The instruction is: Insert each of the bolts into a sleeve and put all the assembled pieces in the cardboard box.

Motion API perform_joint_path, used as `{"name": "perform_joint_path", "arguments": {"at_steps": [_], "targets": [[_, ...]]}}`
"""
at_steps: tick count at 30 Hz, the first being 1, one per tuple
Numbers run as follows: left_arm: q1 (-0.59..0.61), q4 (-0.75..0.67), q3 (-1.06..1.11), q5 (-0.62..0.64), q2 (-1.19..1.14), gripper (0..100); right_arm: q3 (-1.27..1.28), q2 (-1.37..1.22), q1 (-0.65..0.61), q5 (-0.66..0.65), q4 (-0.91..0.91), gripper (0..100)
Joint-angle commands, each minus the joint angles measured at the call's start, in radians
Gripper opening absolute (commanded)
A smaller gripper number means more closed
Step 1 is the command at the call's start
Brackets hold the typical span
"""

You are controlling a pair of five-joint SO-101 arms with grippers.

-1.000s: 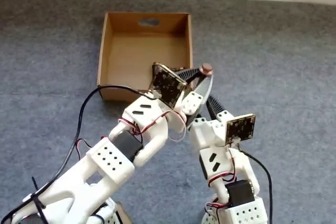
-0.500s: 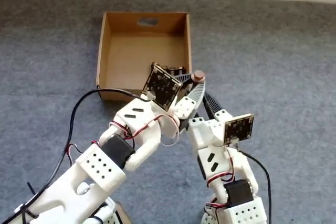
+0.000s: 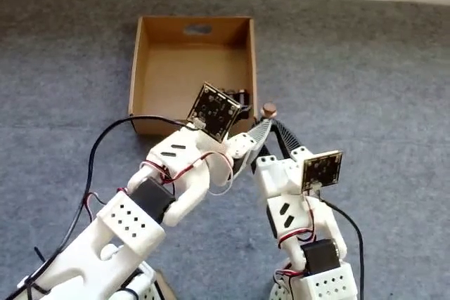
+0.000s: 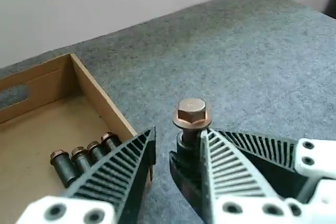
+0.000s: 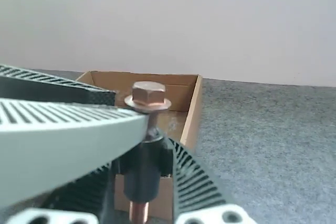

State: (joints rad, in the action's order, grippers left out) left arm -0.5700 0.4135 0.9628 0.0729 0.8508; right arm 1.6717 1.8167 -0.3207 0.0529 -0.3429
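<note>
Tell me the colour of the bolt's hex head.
The bolt head is copper-brown, shown best in the left wrist view.

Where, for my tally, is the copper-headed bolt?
High view: the bolt stands upright in the right claw, outside the cardboard box, by its near right corner.

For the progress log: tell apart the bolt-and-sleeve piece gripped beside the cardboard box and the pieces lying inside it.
The gripped piece stands upright, head on top; the boxed pieces lie on their sides in a row. The gripped piece is clamped in the right hand, outside the cardboard box; the boxed pieces rest loose on its floor. Both show a copper-coloured head on a dark sleeve.
</note>
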Motion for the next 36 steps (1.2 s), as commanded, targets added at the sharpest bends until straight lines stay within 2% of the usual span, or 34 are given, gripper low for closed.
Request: {"name": "perform_joint_path", "arguments": {"at_steps": [1, 6, 9, 13, 17, 22, 25, 29, 36], "targets": [[0.018, 0.063, -0.045, 0.002, 0.053, 14, 0.113, 0.016, 0.015, 0.005, 0.021, 0.8], [0.024, 0.123, -0.045, 0.000, 0.185, 14, 0.113, 0.016, 0.015, 0.005, 0.022, 0.8], [0.077, 0.189, -0.045, 0.000, 0.269, 14, 0.114, 0.016, 0.015, 0.005, 0.021, 0.8], [0.229, 0.259, 0.007, 0.000, 0.331, 14, 0.114, 0.016, 0.015, 0.005, 0.018, 0.8], [0.421, 0.256, 0.189, -0.038, 0.295, 14, 0.122, 0.015, 0.016, 0.003, 0.004, 0.8], [0.549, 0.117, 0.394, -0.199, 0.196, 14, 0.125, 0.015, 0.012, 0.006, -0.019, 0.8], [0.565, -0.064, 0.516, -0.203, 0.156, 14, 0.122, 0.015, 0.012, 0.005, -0.025, 0.8], [0.564, -0.215, 0.602, -0.203, 0.151, 14, 0.085, 0.015, 0.012, 0.003, -0.024, 0.8], [0.561, -0.230, 0.619, -0.203, 0.143, 14, -0.148, 0.005, 0.010, 0.003, -0.056, 0.8]]}}
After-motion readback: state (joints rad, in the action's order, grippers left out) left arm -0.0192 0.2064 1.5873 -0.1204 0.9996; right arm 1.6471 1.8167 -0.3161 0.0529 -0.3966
